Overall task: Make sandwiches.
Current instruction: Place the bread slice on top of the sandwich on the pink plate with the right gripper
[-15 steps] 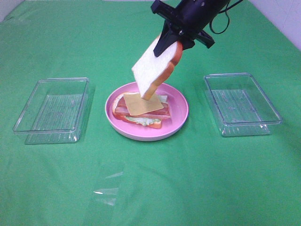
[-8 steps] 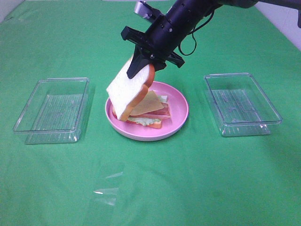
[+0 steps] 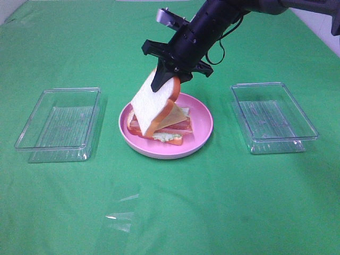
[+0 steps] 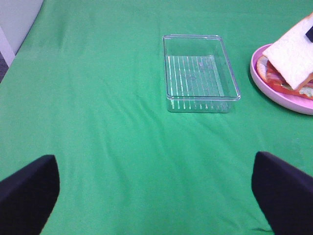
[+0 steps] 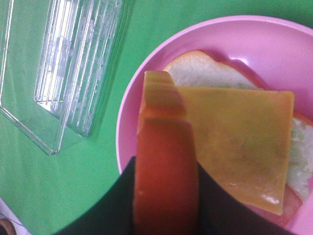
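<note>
Exterior high view: right gripper pinches tilted white bread slice with orange-brown crust over yellow cheese square, seemingly touching; releasing tilted may topple it off round pink plate.

The right gripper, clamped on the top bread slice, has moved slightly left to above the pink plate's middle and come lower. The slice, earlier hanging clear above the cheese square, now leans steeply with its lower edge down at the stack's left end, hiding much of the cheese.
</note>
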You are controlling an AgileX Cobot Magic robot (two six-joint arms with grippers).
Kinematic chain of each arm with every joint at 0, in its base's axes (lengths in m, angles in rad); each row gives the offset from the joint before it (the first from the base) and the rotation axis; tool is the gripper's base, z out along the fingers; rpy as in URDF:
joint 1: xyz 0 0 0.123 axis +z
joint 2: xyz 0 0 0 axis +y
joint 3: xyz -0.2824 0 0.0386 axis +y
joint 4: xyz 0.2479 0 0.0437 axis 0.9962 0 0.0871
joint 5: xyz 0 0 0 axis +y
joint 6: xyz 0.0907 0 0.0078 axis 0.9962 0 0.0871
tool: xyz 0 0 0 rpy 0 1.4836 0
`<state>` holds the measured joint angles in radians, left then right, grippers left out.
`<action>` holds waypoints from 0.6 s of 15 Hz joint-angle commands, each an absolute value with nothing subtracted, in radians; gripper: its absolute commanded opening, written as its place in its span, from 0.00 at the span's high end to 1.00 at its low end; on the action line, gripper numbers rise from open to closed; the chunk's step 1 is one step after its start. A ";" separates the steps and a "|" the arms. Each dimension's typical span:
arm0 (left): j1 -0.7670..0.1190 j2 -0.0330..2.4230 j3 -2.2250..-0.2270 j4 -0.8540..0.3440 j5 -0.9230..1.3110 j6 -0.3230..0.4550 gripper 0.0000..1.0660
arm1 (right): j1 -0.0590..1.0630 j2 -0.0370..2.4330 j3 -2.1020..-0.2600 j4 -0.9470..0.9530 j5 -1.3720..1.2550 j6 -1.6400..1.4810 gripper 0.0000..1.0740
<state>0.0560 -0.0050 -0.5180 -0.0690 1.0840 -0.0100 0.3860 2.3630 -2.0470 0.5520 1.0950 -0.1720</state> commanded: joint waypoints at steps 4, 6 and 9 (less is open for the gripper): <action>0.060 -0.020 -0.517 -0.068 1.074 -0.017 0.04 | 0.386 2.360 -2.049 0.531 1.116 -0.239 0.13; 0.060 -0.020 -0.517 -0.068 1.074 -0.017 0.04 | 0.386 2.331 -2.050 0.483 1.133 -0.258 0.13; 0.060 -0.020 -0.517 -0.068 1.074 -0.017 0.04 | 0.386 2.261 -2.050 0.346 1.156 -0.256 0.13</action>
<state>0.0560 -0.0050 -0.5180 -0.0690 1.0840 -0.0100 0.3860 2.2780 -2.0470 0.3660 1.1400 -0.2430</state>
